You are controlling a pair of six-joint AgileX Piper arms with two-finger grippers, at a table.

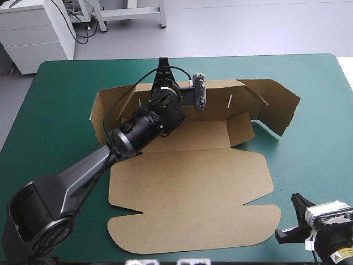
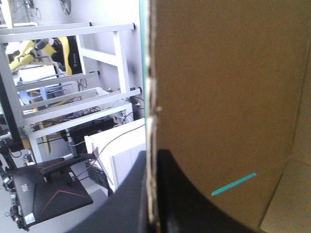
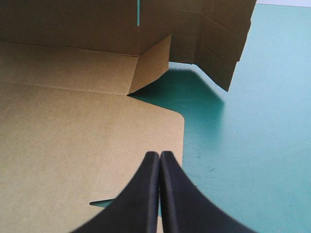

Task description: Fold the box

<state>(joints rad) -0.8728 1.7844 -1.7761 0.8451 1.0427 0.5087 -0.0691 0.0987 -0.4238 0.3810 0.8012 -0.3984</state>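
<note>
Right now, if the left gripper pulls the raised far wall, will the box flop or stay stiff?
Probably stiff: the far wall stands straight, held at one spot by the left gripper. It likely bends only along creases, like the angled end flap. The box looks thin and light, so it may slide on the teal-green cover.

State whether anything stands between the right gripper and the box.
Nothing visible does. The right gripper, shut, points straight at the box, whose flat panel lies just ahead of its tips. Only bare teal-green cover lies alongside.
</note>
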